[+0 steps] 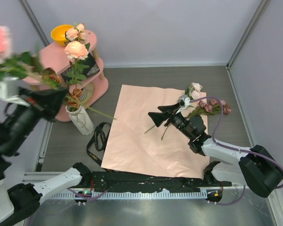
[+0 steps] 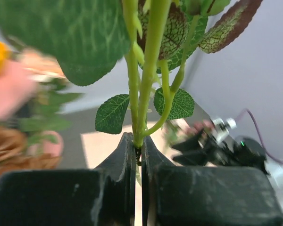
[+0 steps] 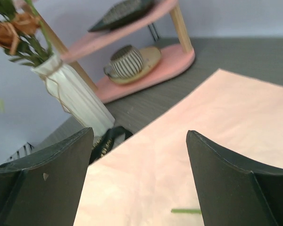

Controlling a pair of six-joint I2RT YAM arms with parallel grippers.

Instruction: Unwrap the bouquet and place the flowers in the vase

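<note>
Left end effector: clamped tight low on one flower stem, held high so I can lower it into the vase beside the shelf, blooms already in.
Right end effector: jaws wide, empty, over flat paper.
Loose flowers: on the paper's far right.

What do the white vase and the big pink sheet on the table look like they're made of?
The vase looks like glazed ceramic, possibly plastic: white, ribbed walls with a soft sheen. The pink sheet looks like thin matte paper: it lies flat on the table and shows no shine.
</note>
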